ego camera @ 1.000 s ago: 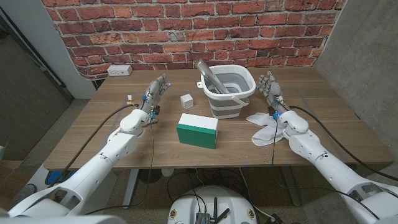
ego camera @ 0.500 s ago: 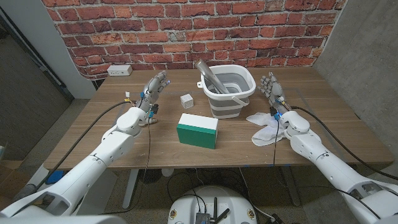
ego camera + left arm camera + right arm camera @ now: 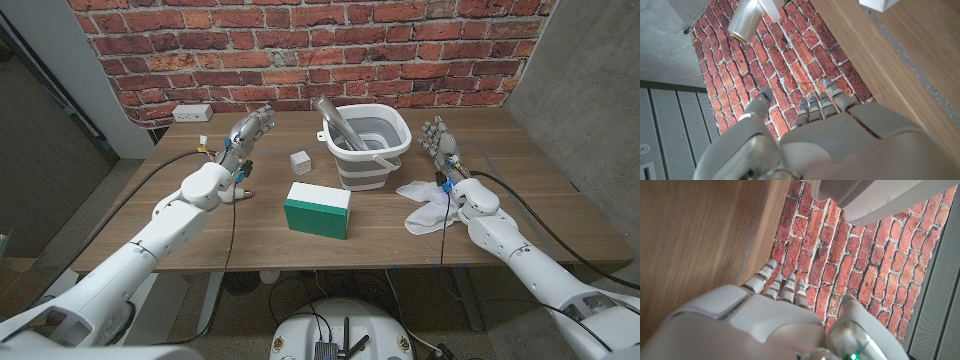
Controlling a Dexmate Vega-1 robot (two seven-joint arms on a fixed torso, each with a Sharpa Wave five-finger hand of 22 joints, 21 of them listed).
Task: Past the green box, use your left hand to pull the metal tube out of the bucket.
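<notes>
The metal tube leans in the bucket, its upper end projecting over the rim on the robot's left side. That end is the free part a hand can close on. The bucket stands at the back of the bench, behind the green box, and the left hand's route to the tube runs clear behind the box.

The left hand is raised above the bench, left of the small white cube and well apart from the bucket. Its fingers are extended and apart, gripping nothing. The right hand stands to the right of the bucket, just behind the white cloth. Its fingers are straight and hold nothing.

Compared with the picture one second earlier, the left hand has risen and reached further toward the wall. The right hand, bucket, tube and box are unchanged.
</notes>
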